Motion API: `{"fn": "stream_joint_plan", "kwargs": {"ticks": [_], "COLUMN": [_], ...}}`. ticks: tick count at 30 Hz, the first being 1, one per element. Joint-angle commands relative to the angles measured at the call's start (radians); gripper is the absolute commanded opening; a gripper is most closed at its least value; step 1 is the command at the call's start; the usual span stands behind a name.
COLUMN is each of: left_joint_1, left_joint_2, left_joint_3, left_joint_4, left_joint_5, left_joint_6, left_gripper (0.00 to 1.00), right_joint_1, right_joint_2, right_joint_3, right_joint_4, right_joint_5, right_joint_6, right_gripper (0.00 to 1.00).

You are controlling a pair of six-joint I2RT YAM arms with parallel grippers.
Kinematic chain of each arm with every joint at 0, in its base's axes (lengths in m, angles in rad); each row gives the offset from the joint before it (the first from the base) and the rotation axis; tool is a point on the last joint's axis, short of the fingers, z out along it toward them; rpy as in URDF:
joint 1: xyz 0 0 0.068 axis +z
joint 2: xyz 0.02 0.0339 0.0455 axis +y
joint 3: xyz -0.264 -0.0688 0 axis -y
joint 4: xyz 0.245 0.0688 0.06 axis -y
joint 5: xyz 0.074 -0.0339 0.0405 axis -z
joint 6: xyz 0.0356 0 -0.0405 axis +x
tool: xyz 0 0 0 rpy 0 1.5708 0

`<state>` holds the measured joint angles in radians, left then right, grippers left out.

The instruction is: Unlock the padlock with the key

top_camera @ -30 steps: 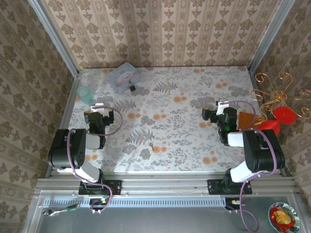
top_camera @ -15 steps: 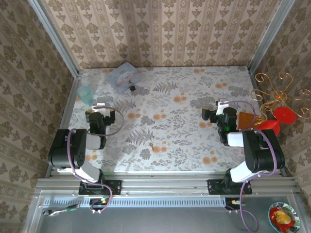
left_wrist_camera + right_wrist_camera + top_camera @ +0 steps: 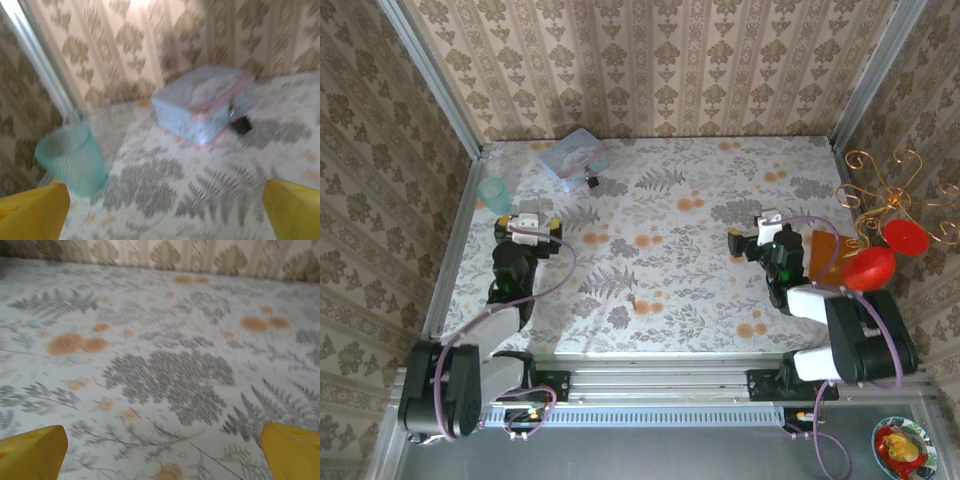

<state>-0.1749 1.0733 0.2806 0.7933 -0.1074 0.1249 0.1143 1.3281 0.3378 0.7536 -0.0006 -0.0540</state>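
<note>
The padlock (image 3: 591, 182) is a tiny black block lying at the front corner of the pale blue box (image 3: 573, 157) at the back left. In the left wrist view the padlock (image 3: 242, 124) lies ahead and to the right, its thin shackle up against the box (image 3: 202, 107). A small slim object (image 3: 636, 303), possibly the key, rests mid-table near the front. My left gripper (image 3: 527, 222) is open above the cloth, well short of the box, its yellow fingertips (image 3: 30, 212) wide apart. My right gripper (image 3: 752, 230) is open over bare cloth, fingertips (image 3: 292, 447) spread.
A teal cup (image 3: 495, 195) stands near the left rail, just left of my left gripper, and it is close by at the left as the cup (image 3: 72, 160). An orange piece (image 3: 825, 248) and red cups on a wire stand (image 3: 890, 235) sit at the right edge.
The left arm has stretched forward, its elbow dropping toward the near edge and the gripper nudging toward the back. The right gripper has shifted slightly left. Both wrist views are motion-blurred.
</note>
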Motion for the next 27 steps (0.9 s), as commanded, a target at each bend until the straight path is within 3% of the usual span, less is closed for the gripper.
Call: {"fn": "stream_joint_plan", "kwargs": {"ticks": [1,6,11,16,20,25,27], "left_joint_1": [-0.056,-0.124,-0.159,-0.155,-0.131,-0.011,0.006], "left_joint_2": [-0.084,-0.146,-0.145,-0.163,-0.278,-0.435,-0.469], "left_joint_3": [0.05,0.147,0.328,0.413,0.319,0.118,0.074], "left_joint_4": [-0.206,-0.363,-0.674,-0.811,-0.778,-0.546,-0.52], "left_joint_5": [-0.018,-0.029,-0.159,-0.045,0.022,0.272,0.312], "left_joint_6": [-0.02,-0.189,-0.408,-0.453,-0.61,-0.772,-0.789], "left_gripper": [1.0,1.0,1.0,1.0,1.0,1.0,1.0], "right_joint_1": [0.085,0.266,0.423,0.44,0.429,0.403,0.41], "right_joint_2": [-0.125,-0.23,-0.232,-0.281,-0.361,-0.393,-0.356], "right_joint_3": [0.104,0.246,0.427,0.51,0.439,0.493,0.553], "right_joint_4": [-0.244,-0.504,-0.689,-0.763,-0.731,-0.849,-0.928], "right_joint_5": [0.067,0.138,0.156,0.136,0.185,0.139,0.103], "right_joint_6": [-0.023,0.056,0.162,0.353,0.579,0.549,0.523], "right_gripper": [1.0,1.0,1.0,1.0,1.0,1.0,0.99]}}
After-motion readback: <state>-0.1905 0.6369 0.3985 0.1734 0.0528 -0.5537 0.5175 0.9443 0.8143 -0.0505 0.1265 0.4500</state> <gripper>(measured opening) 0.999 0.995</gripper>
